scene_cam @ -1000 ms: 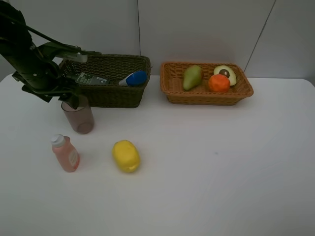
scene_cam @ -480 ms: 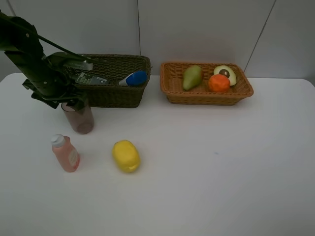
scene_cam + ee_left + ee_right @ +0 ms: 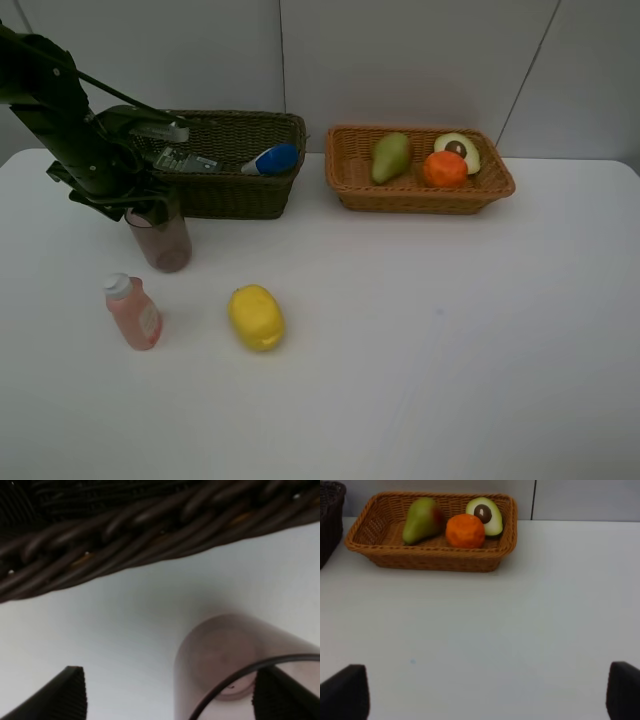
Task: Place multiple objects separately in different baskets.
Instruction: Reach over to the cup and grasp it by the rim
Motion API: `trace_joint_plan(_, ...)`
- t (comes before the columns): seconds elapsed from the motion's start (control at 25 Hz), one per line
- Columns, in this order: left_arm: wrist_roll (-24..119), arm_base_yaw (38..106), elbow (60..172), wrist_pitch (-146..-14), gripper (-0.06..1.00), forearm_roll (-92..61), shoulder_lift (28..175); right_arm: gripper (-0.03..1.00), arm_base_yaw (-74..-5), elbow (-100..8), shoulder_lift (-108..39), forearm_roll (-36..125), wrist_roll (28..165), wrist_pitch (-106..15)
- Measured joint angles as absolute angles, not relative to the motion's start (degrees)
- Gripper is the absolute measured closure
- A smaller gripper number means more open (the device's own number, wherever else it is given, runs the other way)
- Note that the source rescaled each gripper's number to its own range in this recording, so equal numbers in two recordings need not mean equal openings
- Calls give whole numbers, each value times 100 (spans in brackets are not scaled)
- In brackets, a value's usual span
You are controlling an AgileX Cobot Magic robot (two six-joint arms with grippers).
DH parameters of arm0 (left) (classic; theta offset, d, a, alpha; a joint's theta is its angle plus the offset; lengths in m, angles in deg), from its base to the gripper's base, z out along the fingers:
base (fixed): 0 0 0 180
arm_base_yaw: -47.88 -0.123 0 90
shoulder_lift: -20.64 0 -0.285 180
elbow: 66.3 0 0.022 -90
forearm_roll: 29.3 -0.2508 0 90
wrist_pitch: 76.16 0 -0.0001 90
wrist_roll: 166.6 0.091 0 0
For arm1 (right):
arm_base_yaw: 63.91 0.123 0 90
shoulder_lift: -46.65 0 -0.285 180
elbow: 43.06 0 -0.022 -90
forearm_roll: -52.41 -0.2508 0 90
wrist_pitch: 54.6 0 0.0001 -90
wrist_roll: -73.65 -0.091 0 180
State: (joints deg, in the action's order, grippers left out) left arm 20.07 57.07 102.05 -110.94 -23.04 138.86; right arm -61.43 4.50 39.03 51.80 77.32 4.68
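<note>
My left gripper (image 3: 150, 208) hangs over the rim of the pink cup (image 3: 162, 240), just in front of the dark basket (image 3: 232, 190). In the left wrist view the cup's wall is between the spread fingers (image 3: 60, 697), one inside the cup and the other outside. The dark basket holds a dark green bottle (image 3: 186, 160) and a white blue-capped bottle (image 3: 272, 158). In the light basket (image 3: 420, 197) lie a pear (image 3: 390, 157), an avocado half (image 3: 458, 150) and an orange (image 3: 445, 169). A pink bottle (image 3: 133, 312) and a lemon (image 3: 256, 317) sit on the table. My right gripper (image 3: 482, 692) is open with nothing between its fingers.
The dark basket's woven wall (image 3: 125, 535) runs right behind the cup. The white table (image 3: 440, 330) stretches to the right and front, and a grey panelled wall stands behind both baskets.
The left arm has lowered a little and settled over the cup. The objects and the right arm have not moved.
</note>
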Motion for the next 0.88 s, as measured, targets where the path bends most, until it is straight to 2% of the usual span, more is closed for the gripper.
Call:
trace_joint_plan(0.28, 2007, 5707, 10205, -11094, 80, -2297, 13886, -3, -6143, 450, 3903, 5180, 7732, 468)
trace_joint_plan(0.36, 2007, 5707, 10205, -11078, 93, -2287, 13886, -3, -6143, 450, 3903, 5180, 7732, 468)
trace_joint_plan(0.88, 2007, 5707, 10205, -11102, 94, -2173, 13886, -3, -6143, 450, 3903, 5180, 7732, 468)
